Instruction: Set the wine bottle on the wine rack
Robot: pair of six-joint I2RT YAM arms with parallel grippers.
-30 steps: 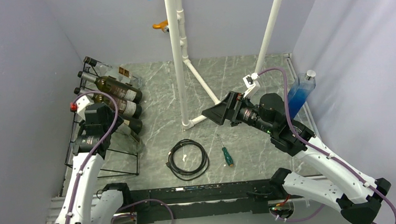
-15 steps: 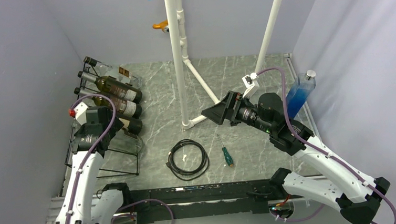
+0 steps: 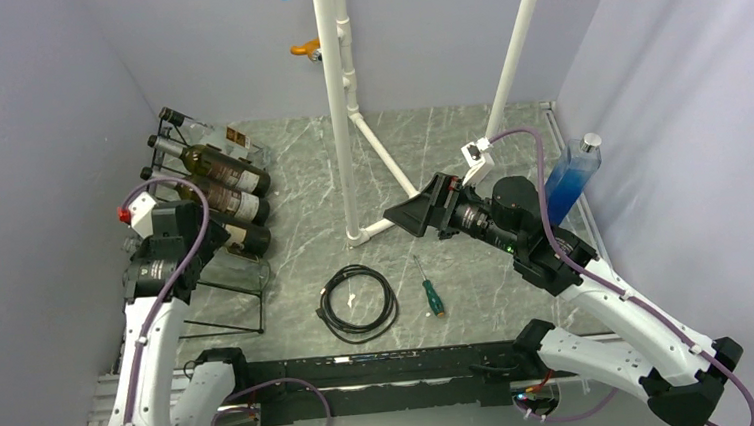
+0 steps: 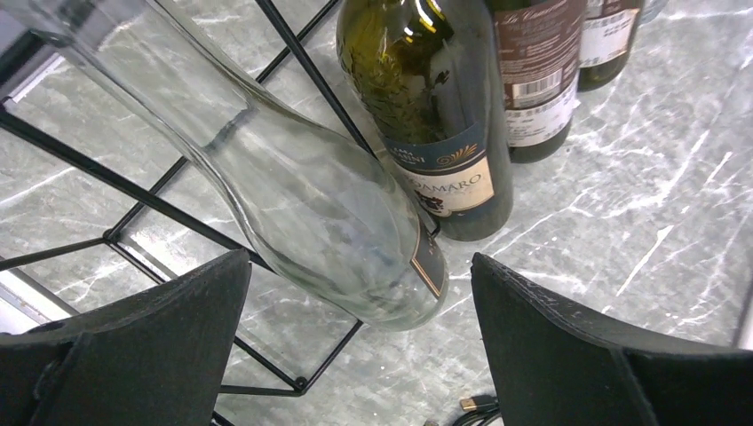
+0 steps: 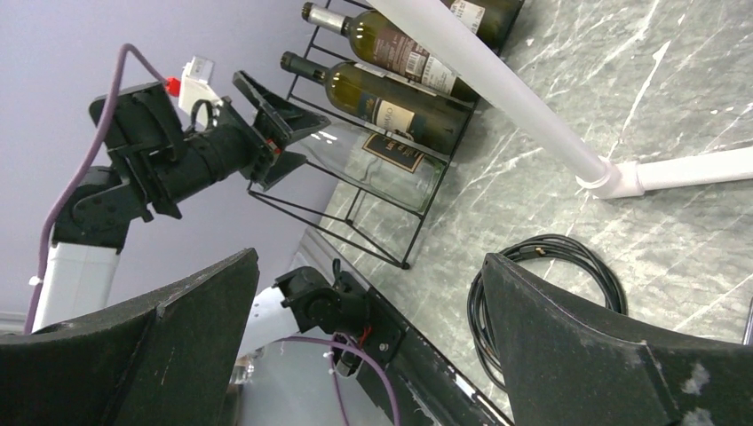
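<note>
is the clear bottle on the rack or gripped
On the rack: clear bottle lies across wine rack bars, left gripper open.

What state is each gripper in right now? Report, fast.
Left gripper: open, holding nothing; the clear bottle lies just ahead of it, ungripped.
Right gripper: open, holding nothing.

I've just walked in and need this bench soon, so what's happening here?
The left gripper hangs open and empty above a clear wine bottle, which lies slanted on the black wire wine rack beside dark bottles. The right gripper, also open, hovers off to the side holding nothing. A blue bottle sits far right, untouched.
</note>
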